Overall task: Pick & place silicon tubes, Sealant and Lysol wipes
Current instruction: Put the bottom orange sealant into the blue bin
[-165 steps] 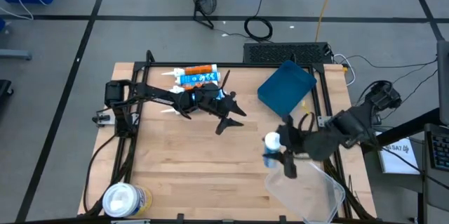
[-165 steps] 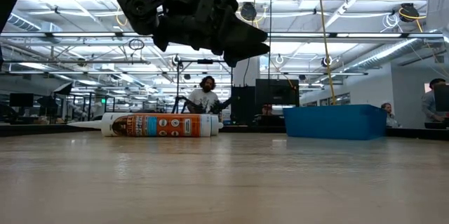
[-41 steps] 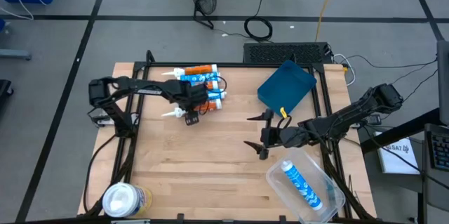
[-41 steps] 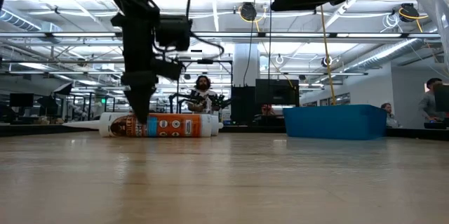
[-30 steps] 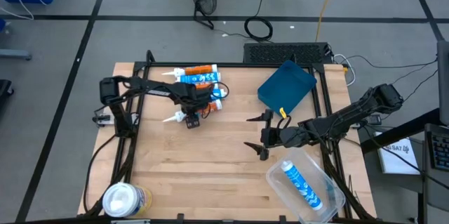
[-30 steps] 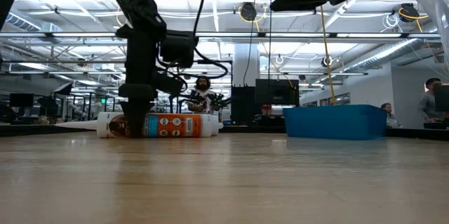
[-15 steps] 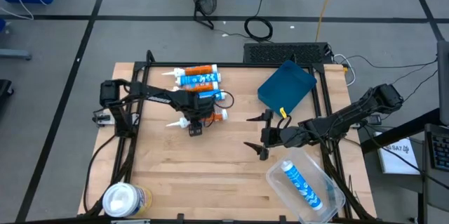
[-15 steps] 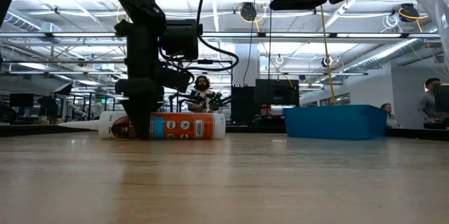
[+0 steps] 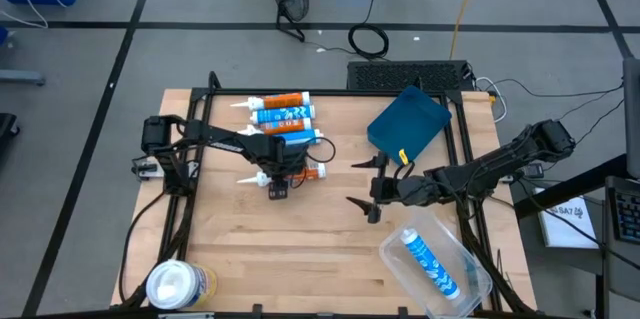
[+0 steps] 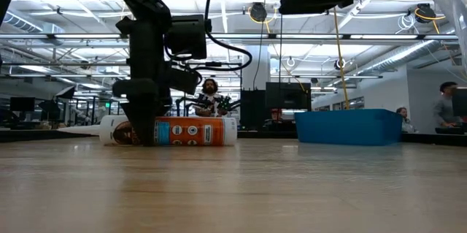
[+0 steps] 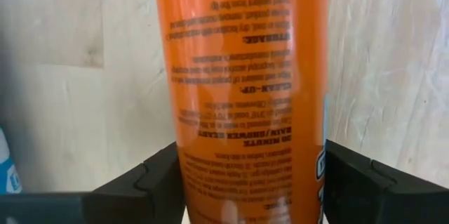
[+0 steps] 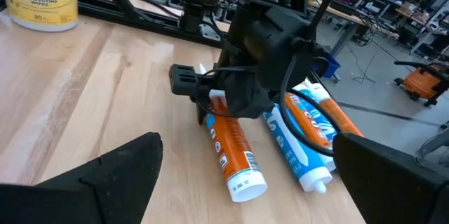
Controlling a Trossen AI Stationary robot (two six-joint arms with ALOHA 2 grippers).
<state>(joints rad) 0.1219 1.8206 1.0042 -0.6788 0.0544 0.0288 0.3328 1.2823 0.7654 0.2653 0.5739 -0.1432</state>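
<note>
An orange tube (image 9: 300,172) lies on its side on the wooden table (image 9: 300,239), its nozzle (image 9: 245,177) toward the left edge. My left gripper (image 9: 278,181) stands over it, shut on its barrel; the low view shows the same gripper (image 10: 142,136) and tube (image 10: 191,131). Several more tubes (image 9: 283,112) lie side by side by the far edge. The yellow Lysol wipes canister (image 9: 178,285) stands at the near left corner. My right gripper (image 9: 362,185) hangs open and holds nothing, right of the table's middle. My left gripper pinches the orange tube's barrel (image 11: 203,171) between its two fingers (image 11: 151,182), near the nozzle end. The fingers come from above, pointing down, and lie across the tube. The tube lies level with its side on the table.
A clear plastic tub (image 9: 470,284) at the near right holds a blue tube (image 9: 430,262). A blue bin (image 9: 408,124) lies at the far right. Bare wood stretches across the table's middle and near side. People stand in the room behind.
My left gripper has moved toward the near edge, sliding the orange tube along the table away from the tubes at the far edge. The tube's base end has swung nearer, so it now lies about parallel to the far edge.
</note>
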